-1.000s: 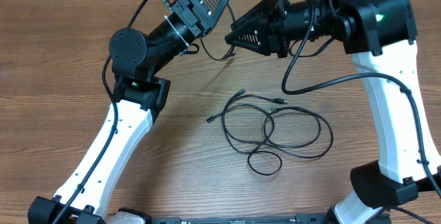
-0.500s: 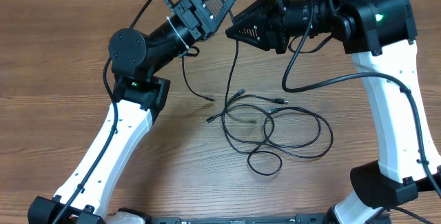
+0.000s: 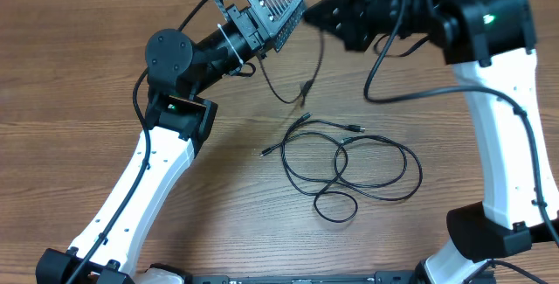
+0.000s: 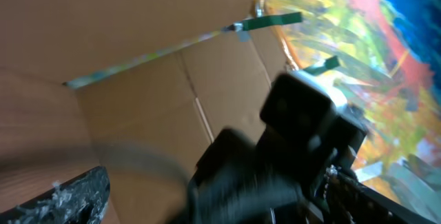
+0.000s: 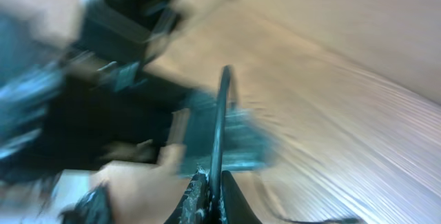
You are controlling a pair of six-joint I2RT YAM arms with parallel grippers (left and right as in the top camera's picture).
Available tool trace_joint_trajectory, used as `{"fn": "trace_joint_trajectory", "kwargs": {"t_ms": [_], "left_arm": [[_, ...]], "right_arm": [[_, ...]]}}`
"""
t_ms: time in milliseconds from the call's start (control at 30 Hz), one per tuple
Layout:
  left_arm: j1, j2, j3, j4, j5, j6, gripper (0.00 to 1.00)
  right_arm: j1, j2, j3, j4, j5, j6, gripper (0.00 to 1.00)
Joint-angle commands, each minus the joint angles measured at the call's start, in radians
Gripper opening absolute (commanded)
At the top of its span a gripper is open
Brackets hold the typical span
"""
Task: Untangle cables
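Several thin black cables (image 3: 376, 157) lie in overlapping loops on the wooden table (image 3: 87, 74), their plug ends pointing left and up. One more cable (image 3: 313, 61) hangs in a U above the table's far side, and my right gripper (image 3: 313, 17) is shut on its upper part. In the right wrist view that cable (image 5: 219, 114) runs straight up from between the closed fingertips of the right gripper (image 5: 213, 200). My left gripper (image 3: 295, 4) stands just to the left, tip to tip with the right one. The left wrist view is blurred: the left gripper (image 4: 220, 207) has its fingers wide apart, and the right arm's black body fills the gap.
A thick black wire (image 3: 393, 100) droops from the right arm over the far right of the table. Both white arm links run down the left and right sides. Cardboard (image 4: 138, 31) and a colourful sheet (image 4: 344, 38) stand behind the table.
The left gripper has opened and let go of the cable. Both grippers have moved only a little, and the hanging cable has lifted off the pile and swung.
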Motion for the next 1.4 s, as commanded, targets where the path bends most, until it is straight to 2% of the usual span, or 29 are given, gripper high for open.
{"fn": "trace_joint_trajectory", "kwargs": {"t_ms": [0, 233, 333, 467, 633, 767, 833, 1000, 1367], "left_arm": [[-0.005, -0.008, 0.015, -0.012, 0.071, 0.055, 1.00], [-0.004, -0.008, 0.015, -0.028, 0.186, 0.248, 1.00], [-0.005, -0.008, 0.015, -0.110, 0.187, 0.285, 1.00], [-0.005, -0.008, 0.015, -0.268, 0.171, 0.365, 1.00], [-0.005, -0.008, 0.015, -0.498, 0.149, 0.581, 1.00], [-0.005, -0.008, 0.015, -0.722, 0.054, 0.734, 1.00], [-0.005, -0.008, 0.015, -0.857, -0.042, 0.807, 1.00], [-0.005, -0.008, 0.015, -0.989, -0.123, 0.866, 1.00], [-0.005, -0.008, 0.015, -1.236, -0.279, 0.865, 1.00]], "right_arm": [[-0.096, 0.012, 0.000, 0.055, 0.135, 0.200, 0.04], [-0.306, 0.012, 0.003, 0.153, 0.101, 0.337, 0.04], [-0.403, 0.012, 0.003, 0.148, 0.097, 0.340, 0.04], [-0.505, 0.012, 0.003, 0.128, 0.097, 0.363, 0.04], [-0.637, 0.012, 0.003, 0.074, 0.098, 0.377, 0.04], [-0.751, 0.012, 0.003, 0.018, 0.101, 0.377, 0.04], [-0.840, 0.012, 0.002, -0.013, 0.110, 0.376, 0.04], [-0.938, 0.012, 0.002, -0.033, 0.190, 0.376, 0.04], [-1.049, 0.016, 0.001, -0.031, 0.723, 0.377, 0.04]]}}
